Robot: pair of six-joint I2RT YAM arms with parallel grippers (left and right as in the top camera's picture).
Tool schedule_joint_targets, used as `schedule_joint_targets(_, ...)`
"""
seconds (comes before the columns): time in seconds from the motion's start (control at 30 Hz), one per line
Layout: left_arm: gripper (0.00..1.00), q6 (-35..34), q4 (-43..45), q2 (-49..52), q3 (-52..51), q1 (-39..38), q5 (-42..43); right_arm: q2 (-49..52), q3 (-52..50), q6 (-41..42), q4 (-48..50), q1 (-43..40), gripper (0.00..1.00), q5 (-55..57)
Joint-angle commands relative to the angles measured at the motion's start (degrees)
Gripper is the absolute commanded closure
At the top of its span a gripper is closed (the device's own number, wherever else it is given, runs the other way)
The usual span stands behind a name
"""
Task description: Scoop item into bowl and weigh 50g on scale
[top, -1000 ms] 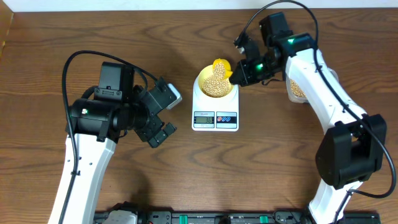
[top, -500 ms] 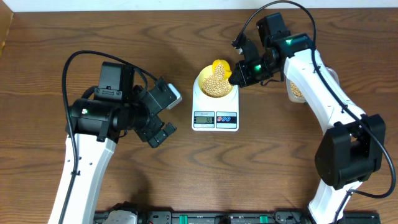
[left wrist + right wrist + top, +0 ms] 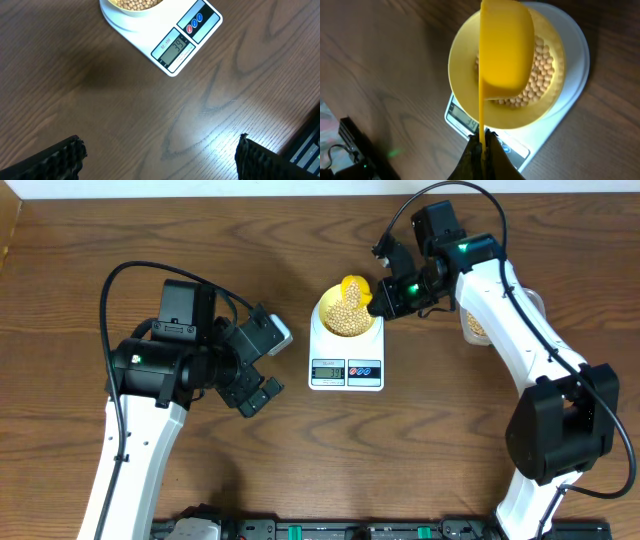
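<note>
**Overhead and wrist views, front edge of the table to back.**

Nearest the front, the left gripper [image 3: 266, 366] hangs over bare wooden table [image 3: 200, 240], well left of the scale, its jaws spread wide and holding nothing. In the left wrist view its 2 ridged black fingertips [image 3: 55, 160] frame only wood grain.

At centre stands the white digital scale [image 3: 346, 368]. Its LCD faces the front edge, with 3 buttons [image 3: 194, 22], 1 red and 2 blue, beside it. The display [image 3: 177, 49] appears to read 39.

On the scale's platform sits the pale yellow bowl [image 3: 322, 311], upright and about as wide as the platform. The beans [image 3: 346, 320] lie heaped inside it, small, round and tan.

Over the far rim of the bowl, the bright yellow scoop [image 3: 505, 50] is tipped above the beans, its cup turned so that the back faces the right wrist camera. Its thin handle runs straight down to the right gripper [image 3: 482, 152], whose jaws are pressed tight onto the handle end.

Farther right, partly hidden behind the right arm, a clear plastic tub [image 3: 478, 326] holds more beans.
</note>
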Motion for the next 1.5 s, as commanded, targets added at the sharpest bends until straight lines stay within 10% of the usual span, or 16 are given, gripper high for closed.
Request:
schedule_joint_targets(0.0, 0.02, 1.01, -0.22, -0.02, -0.48, 0.20, 0.92, 0.68, 1.31, -0.68, 0.46, 0.57, 0.99, 0.52)
schedule_joint_targets(1.47, 0.02, 1.01, -0.22, -0.02, -0.48, 0.20, 0.92, -0.66, 1.33, -5.35, -0.61, 1.97, 0.99, 5.97)
